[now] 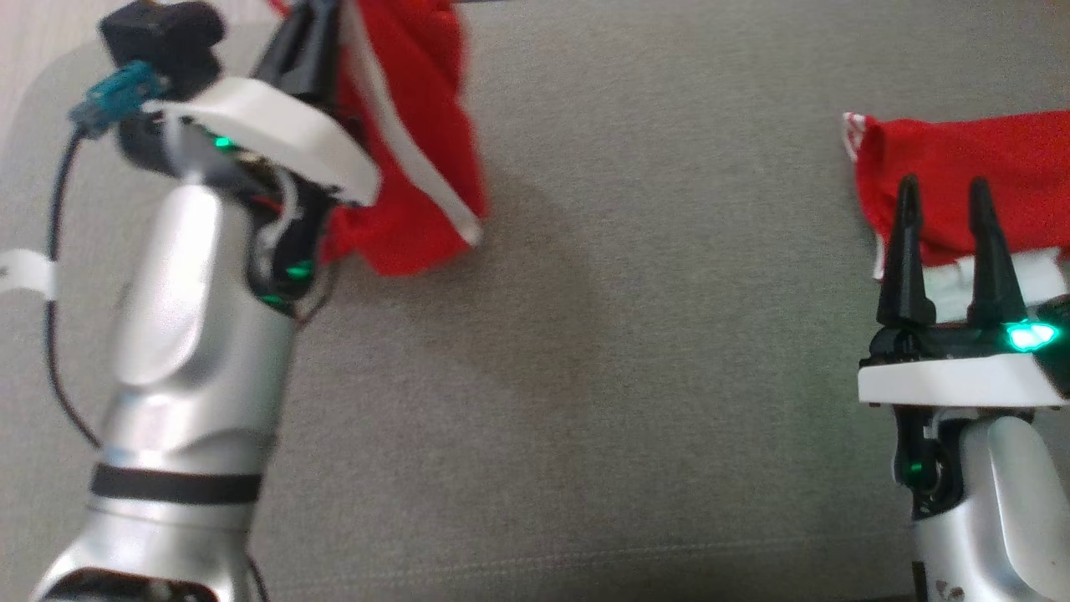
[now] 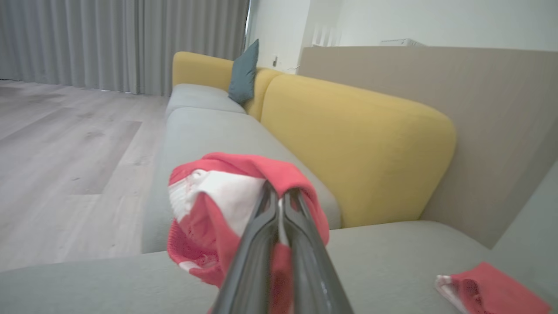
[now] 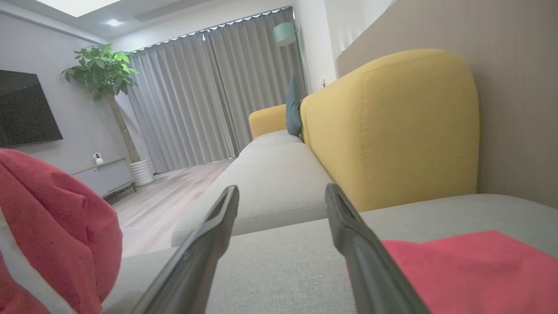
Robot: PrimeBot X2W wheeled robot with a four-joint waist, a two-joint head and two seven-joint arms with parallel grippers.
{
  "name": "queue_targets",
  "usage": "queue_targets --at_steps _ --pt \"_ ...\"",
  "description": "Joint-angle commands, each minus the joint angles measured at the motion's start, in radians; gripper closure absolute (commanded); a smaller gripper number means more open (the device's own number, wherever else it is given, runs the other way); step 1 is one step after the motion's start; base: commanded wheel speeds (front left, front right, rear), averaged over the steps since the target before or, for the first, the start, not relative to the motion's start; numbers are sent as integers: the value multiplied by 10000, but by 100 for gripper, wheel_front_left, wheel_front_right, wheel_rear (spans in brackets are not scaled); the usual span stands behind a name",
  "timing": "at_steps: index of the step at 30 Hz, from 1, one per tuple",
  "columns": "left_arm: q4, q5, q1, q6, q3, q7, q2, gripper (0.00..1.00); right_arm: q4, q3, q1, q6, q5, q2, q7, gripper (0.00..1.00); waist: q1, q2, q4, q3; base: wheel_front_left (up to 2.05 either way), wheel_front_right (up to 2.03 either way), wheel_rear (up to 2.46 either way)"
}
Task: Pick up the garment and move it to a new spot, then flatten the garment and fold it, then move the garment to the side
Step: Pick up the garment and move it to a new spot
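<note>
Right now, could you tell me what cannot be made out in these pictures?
- Held red garment: bunched, top cut by head view's upper edge; type unclear.
- Left hand: fingertips wrapped in cloth, left wrist view.
- Second red cloth: runs off head view's right edge, partly behind right hand.

You see silver forearms (image 1: 192, 334), white wrist plates (image 1: 945, 386), long black fingers (image 1: 905, 259), green lights (image 1: 1032, 336), a teal connector (image 1: 117, 92) and a looping black cable (image 1: 53, 334).
</note>
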Motion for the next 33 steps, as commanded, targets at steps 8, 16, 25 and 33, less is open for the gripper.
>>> queue_targets --at_steps 8,16,25,33 --pt "-2417 -1204 47 1089 -846 22 -598 100 -170 255 -320 65 184 -24 -124 0 1 0 -778 -452 0 0 0" --pt "-3433 -4246 664 3904 -3321 -2000 -614 100 -291 231 -367 65 288 -24 -135 0 1 0 -1108 -295 0 0 0" --pt "-403 -2853 1345 4026 -3433 -2233 -190 100 -366 339 -410 65 340 -24 -136 0 1 0 -968 111 0 0 0" --pt "1204 -1406 1471 3549 -3253 -2239 -105 0 -208 829 -422 65 245 -24 -137 0 1 0 -789 308 0 0 0"
